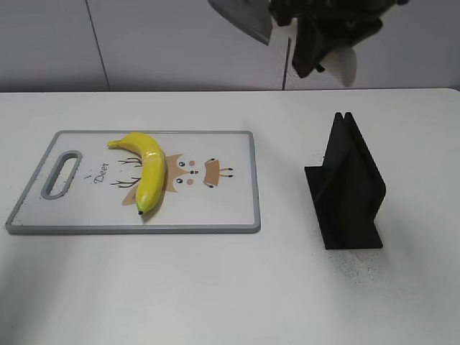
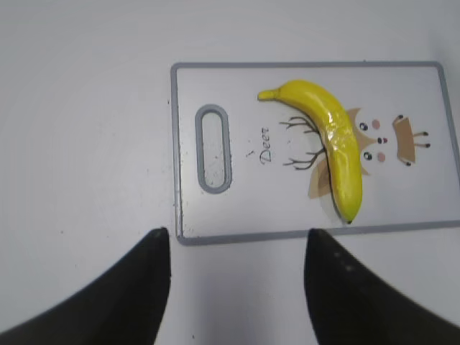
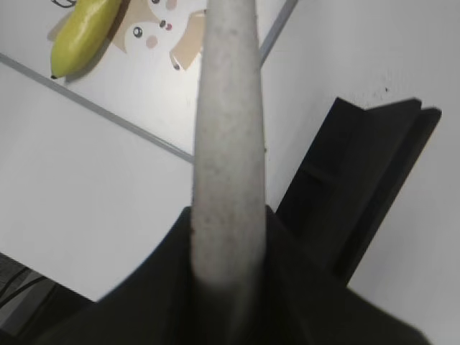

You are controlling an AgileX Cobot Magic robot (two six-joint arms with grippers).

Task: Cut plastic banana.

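Note:
The plastic banana [image 1: 151, 169] is glossy yellow and lies on a white cutting board [image 1: 230, 208] with a deer picture, dark tip toward the front. It also shows in the left wrist view [image 2: 334, 136] and the right wrist view [image 3: 79, 36]. My right gripper [image 1: 316, 36] is high above the table, to the right of the board, shut on a knife [image 3: 226, 129] whose grey blade [image 1: 244, 18] points left. My left gripper [image 2: 237, 244] is open and empty, hovering near the board's [image 2: 251, 201] front edge by the handle slot. It does not show in the exterior view.
A black knife stand [image 1: 348, 187] stands upright on the white table to the right of the board; it also shows in the right wrist view [image 3: 359, 180]. A grey wall runs behind the table.

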